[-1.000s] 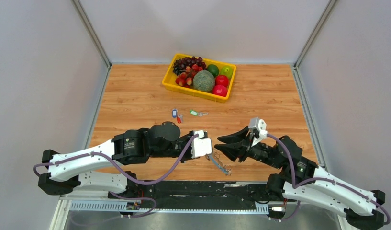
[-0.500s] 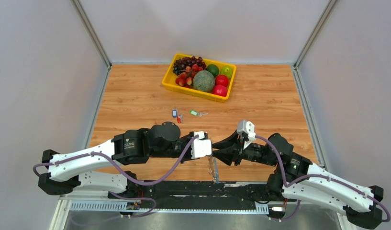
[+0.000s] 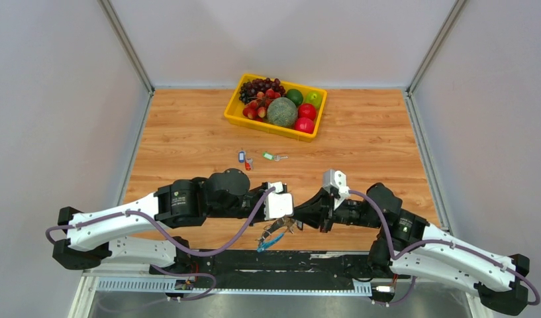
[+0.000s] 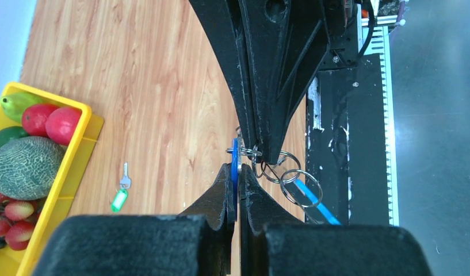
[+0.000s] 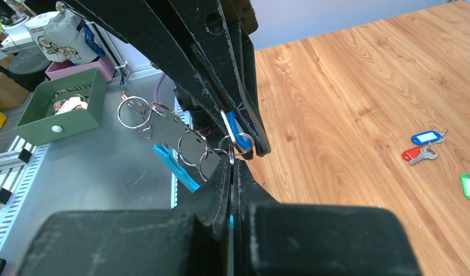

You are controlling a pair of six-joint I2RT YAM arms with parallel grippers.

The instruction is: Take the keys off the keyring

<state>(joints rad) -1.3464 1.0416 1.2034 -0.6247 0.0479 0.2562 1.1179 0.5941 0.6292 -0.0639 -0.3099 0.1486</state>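
At the near edge of the counter (image 3: 360,132), the left end effector (image 4: 235,170) clamps a blue key (image 4: 235,153) and the right end effector (image 5: 232,162) pinches the keyring (image 5: 166,129), likely to separate them.

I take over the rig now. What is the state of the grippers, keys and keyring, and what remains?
Left gripper: shut on the held blue key, which hangs on the keyring.
Right gripper: shut on the keyring, right beside that key.
Done: loose blue key, red key and green key lie on the table.
Left: free the held key; other keys on it, cannot tell.
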